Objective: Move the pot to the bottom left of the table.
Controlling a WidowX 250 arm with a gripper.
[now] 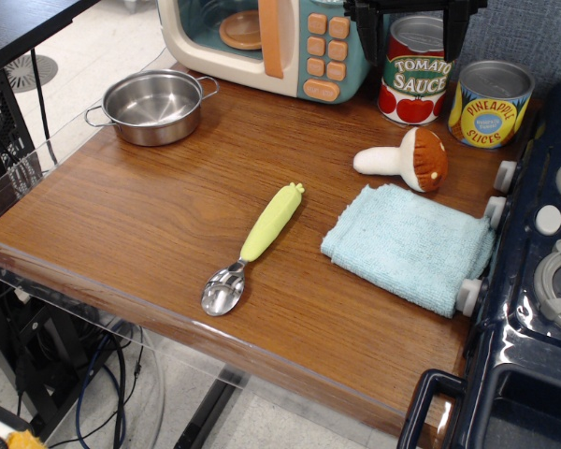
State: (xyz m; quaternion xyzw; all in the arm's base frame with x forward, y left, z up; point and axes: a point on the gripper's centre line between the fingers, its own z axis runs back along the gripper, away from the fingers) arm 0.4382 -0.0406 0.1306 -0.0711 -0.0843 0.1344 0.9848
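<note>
The pot [154, 106] is a small shiny steel pan with two wire loop handles. It stands empty and upright at the far left of the wooden table [140, 220], close to the clear rim. My gripper [413, 21] is black and hangs at the top edge of the view, far to the right of the pot. Its two fingers stand apart on either side of the top of the tomato sauce can [413, 82]. I cannot tell whether they touch the can.
A toy microwave [266, 42] stands behind the pot. A pineapple slices can [489, 105], a toy mushroom [409, 159], a light blue cloth [409, 245] and a yellow-handled spoon [255, 245] lie on the table. A dark blue toy stove [533, 281] fills the right side.
</note>
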